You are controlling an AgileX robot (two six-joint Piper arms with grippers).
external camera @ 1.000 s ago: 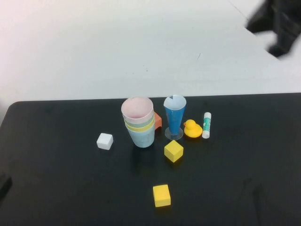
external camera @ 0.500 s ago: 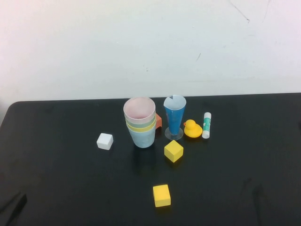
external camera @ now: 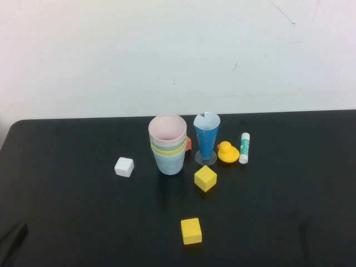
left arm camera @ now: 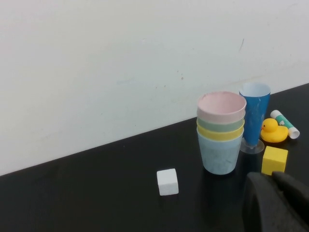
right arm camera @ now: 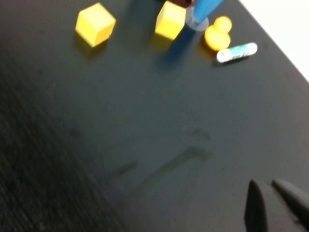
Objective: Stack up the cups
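Observation:
The four cups stand nested in one upright stack (external camera: 167, 144) at mid-table: light blue at the bottom, then yellow, mint green, and pale pink on top. The stack also shows in the left wrist view (left arm camera: 220, 131). My left gripper (left arm camera: 270, 176) is shut and empty, high over the table on the near side of the stack, well apart from it. In the high view only a dark part of it (external camera: 12, 239) shows at the lower left corner. My right gripper (right arm camera: 268, 186) is shut and empty over bare table, far from the cups, and is out of the high view.
A tall blue cone glass (external camera: 206, 139) stands right of the stack, with a rubber duck (external camera: 227, 152) and a glue stick (external camera: 244, 147) beyond. An orange block (external camera: 188, 143) sits behind the stack. A white cube (external camera: 124, 167) lies left, two yellow cubes (external camera: 205, 178) (external camera: 191, 230) nearer.
The right arm has gone from the upper right of the high view. The cup stack has shifted slightly to the right. The left arm's dark shape moved at the lower left corner.

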